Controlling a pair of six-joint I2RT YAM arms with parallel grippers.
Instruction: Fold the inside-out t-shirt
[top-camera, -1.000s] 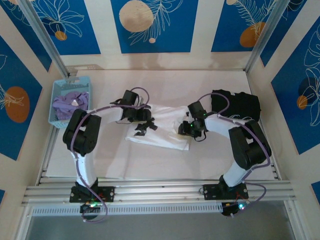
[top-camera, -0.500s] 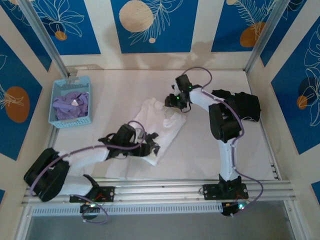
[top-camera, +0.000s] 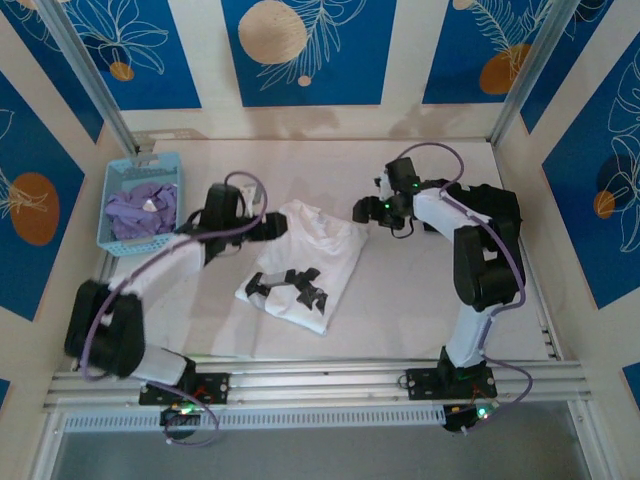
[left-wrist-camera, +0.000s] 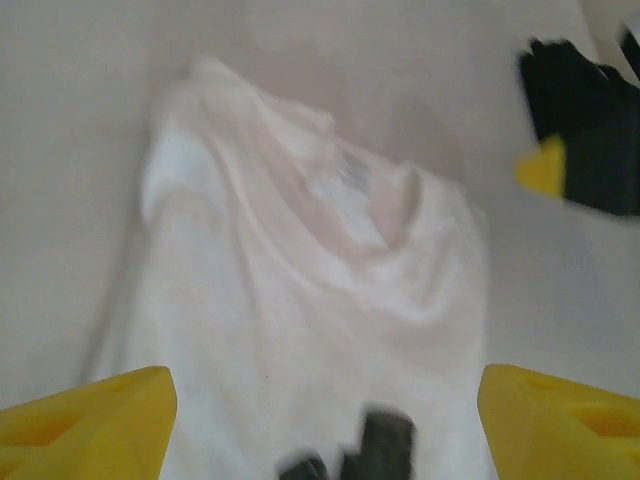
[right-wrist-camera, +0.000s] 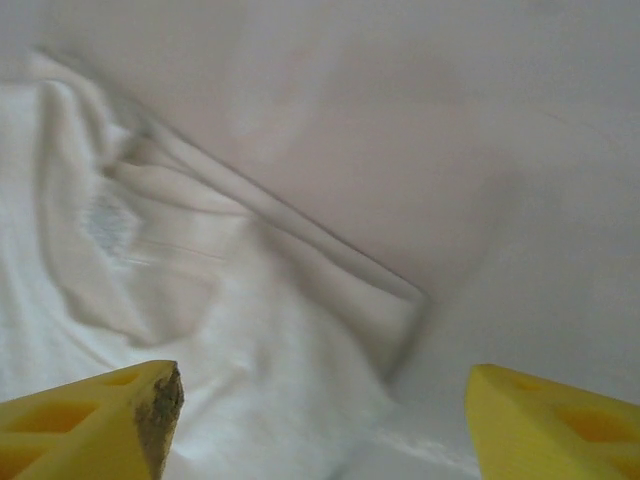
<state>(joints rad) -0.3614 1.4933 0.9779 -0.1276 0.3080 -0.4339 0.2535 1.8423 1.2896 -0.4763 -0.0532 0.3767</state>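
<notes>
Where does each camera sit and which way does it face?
Top external: above and behind the bases, looking down at the table, t-shirt, left gripper and right gripper.
Left wrist: on the left arm, facing across the t-shirt toward the right gripper; own yellow fingers at bottom.
Right wrist: looks down at the t-shirt's edge; own yellow fingers at bottom.
Shared: both wrist views show the t-shirt.

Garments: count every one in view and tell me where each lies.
3. The white t-shirt lies in the middle; a lavender garment sits in the blue basket at far left; a black garment lies at far right. The basket may hide more.
</notes>
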